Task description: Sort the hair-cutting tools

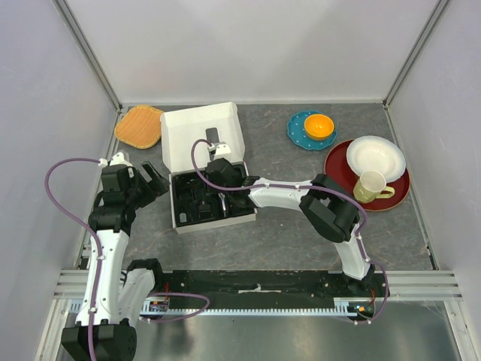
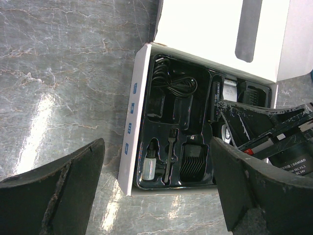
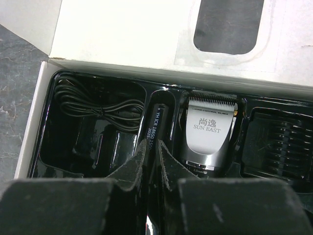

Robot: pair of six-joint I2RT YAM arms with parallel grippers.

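The white box [image 1: 197, 134] lies open with its black moulded tray holding the tools. In the right wrist view the silver-and-black clipper [image 3: 210, 132] lies in its slot, the coiled black cable [image 3: 98, 105] to its left and a comb guard [image 3: 281, 142] to its right. My right gripper [image 3: 155, 147] is down in the tray [image 1: 218, 174], shut and empty at a thin black cylinder marked 18650 [image 3: 157, 122] next to the clipper. My left gripper [image 2: 156, 147] is open and empty, above the table at the box's left side [image 1: 154, 180]. Its view shows the cable [image 2: 171, 83], thin brush [image 2: 171, 154], comb guard [image 2: 194, 159] and a small clear bottle [image 2: 149, 166].
An orange woven mat [image 1: 140, 125] lies at the back left. A teal plate with an orange bowl [image 1: 316, 126] sits at the back right. A red plate [image 1: 342, 177] holds a white bowl [image 1: 376, 156] and a pale cup [image 1: 370, 186].
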